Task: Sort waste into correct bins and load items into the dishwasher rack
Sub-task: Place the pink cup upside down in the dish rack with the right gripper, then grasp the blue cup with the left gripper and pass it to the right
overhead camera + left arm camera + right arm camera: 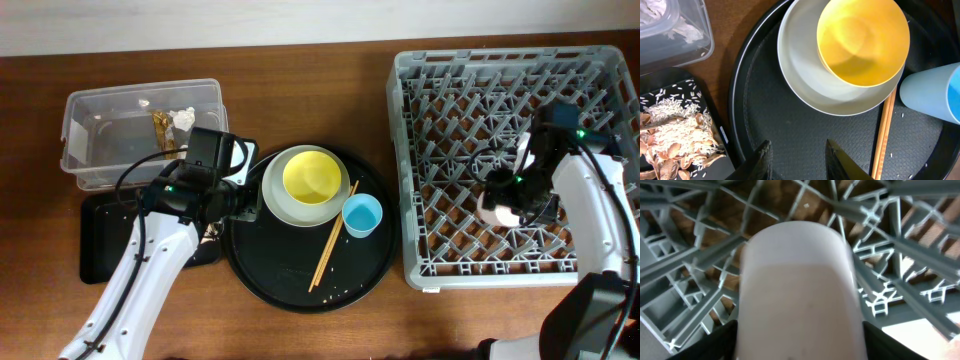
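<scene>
left jaws: apart, empty, above large round black tray
right jaws: opening around pale pink plastic cup
cup's place: inside large square grey plastic crate on wooden table
tray load: small yellow bowl on pale grey-green round plate

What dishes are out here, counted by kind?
Plate: 1
Bowl: 1
Cups: 2, a blue cup and a pink cup
Total: 4
</scene>
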`<state>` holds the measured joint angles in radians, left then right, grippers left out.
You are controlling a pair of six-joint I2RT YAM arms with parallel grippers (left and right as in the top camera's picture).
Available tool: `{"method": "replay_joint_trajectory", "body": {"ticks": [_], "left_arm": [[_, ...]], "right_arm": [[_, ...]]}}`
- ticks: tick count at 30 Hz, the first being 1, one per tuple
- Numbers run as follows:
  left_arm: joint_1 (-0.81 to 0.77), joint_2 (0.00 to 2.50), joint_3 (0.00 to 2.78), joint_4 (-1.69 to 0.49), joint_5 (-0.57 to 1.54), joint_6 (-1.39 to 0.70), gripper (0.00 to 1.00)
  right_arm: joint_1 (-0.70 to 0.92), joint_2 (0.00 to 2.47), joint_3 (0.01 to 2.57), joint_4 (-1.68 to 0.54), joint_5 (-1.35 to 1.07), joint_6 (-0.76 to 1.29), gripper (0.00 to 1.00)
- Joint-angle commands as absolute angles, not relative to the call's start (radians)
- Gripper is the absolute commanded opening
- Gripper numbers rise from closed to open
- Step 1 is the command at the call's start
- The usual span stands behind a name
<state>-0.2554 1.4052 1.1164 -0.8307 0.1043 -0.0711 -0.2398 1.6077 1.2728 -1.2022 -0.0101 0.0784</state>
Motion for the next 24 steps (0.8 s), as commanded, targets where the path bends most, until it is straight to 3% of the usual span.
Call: {"method": "replay_joint_trajectory", "body": {"ticks": [1, 6, 10, 12, 16, 22, 24], "left_arm": [[-0.252, 1.385, 1.117, -0.832, 0.112, -0.059, 0.34], [-0.252, 1.385, 1.117, -0.831, 0.112, -0.059, 0.35], [-0.255, 1.385, 1.117, -0.797, 0.224, -0.059, 0.48], [-0.379, 1.404, 1.117, -0.635, 0.274, -0.059, 0.56], [-0.552, 1.544, 1.117, -0.467, 0.274, -0.067, 0.59], [-0.641, 1.741, 1.117, -0.404, 0.273, -0.067, 0.58], [-0.641, 1.751, 1.117, -0.406, 0.273, -0.067, 0.47]], "right_arm": [[-0.242, 1.612, 1.266, -1.217, 0.011, 0.087, 0.79], [-0.243, 1.586, 1.305, -1.261, -0.003, 0.087, 0.79], [-0.242, 1.419, 1.341, -1.298, -0.148, 0.056, 0.81], [-0.242, 1.304, 1.340, -1.348, -0.255, 0.030, 0.84], [-0.242, 1.304, 1.340, -1.346, -0.255, 0.030, 0.85], [-0.242, 1.304, 1.340, -1.346, -0.255, 0.030, 0.85], [-0.242, 1.304, 1.340, -1.347, -0.255, 0.030, 0.85]]}}
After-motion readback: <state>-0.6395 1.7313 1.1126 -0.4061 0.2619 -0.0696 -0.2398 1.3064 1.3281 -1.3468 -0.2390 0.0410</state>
